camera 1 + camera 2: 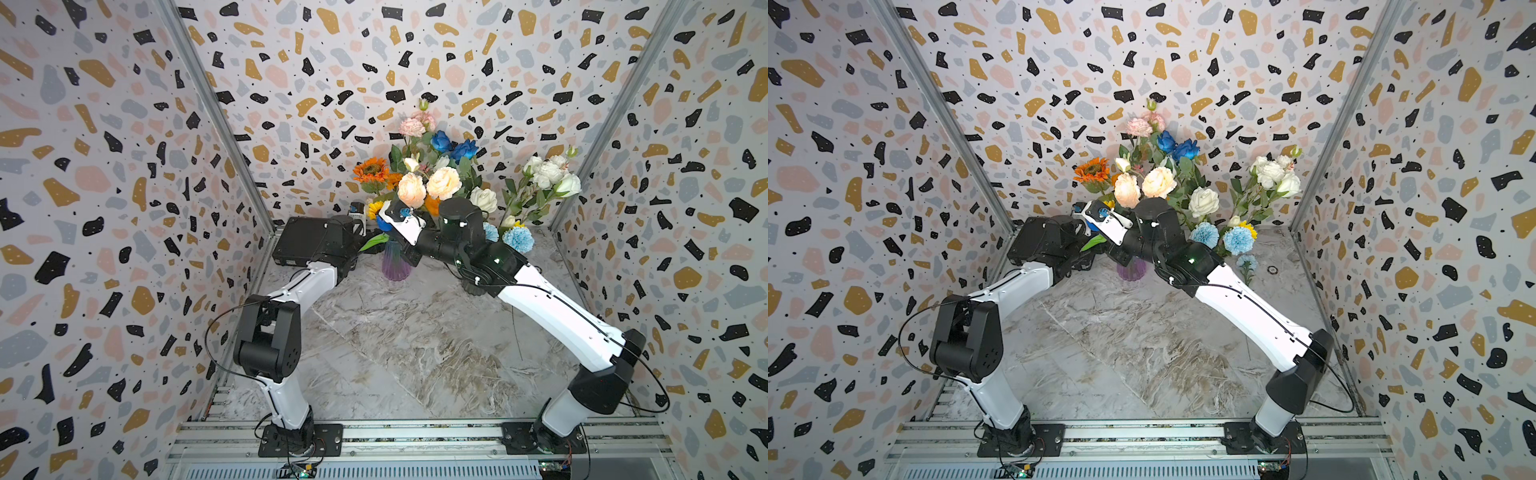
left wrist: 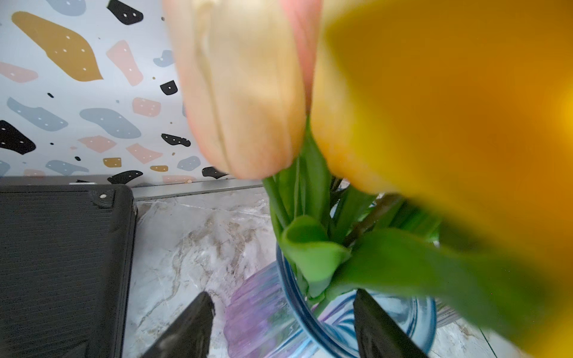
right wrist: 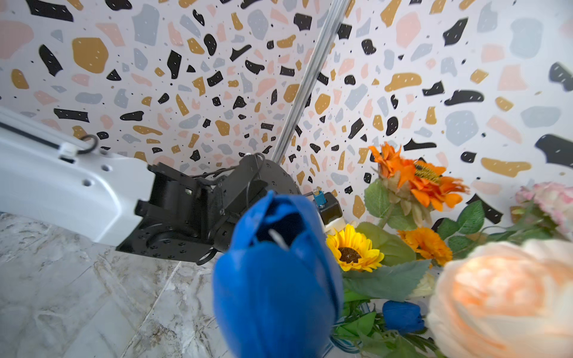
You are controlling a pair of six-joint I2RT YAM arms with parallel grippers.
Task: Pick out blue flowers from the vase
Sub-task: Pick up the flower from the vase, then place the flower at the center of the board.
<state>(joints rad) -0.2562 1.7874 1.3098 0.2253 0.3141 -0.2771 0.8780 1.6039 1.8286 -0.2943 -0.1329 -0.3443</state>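
Both arms are standing stretched from the table's near edge, meeting at the vase toward the far edge. My left pincer is sitting released, fingers apart, with the vase's blue rim partly between them; whether they are touching the glass I cannot tell. My right pincer is sitting clenched beside the bouquet. A blue tulip head is filling its wrist view and hiding the fingers, so I cannot tell whether it is grasping that stem. A smaller blue bud is showing lower among the leaves. Further back, two deep-blue roses are standing high in the bouquet, behind the peach roses. Pale blue pom-poms are sitting low, right of the vase, near the far edge. A black case is lying in the far left corner.
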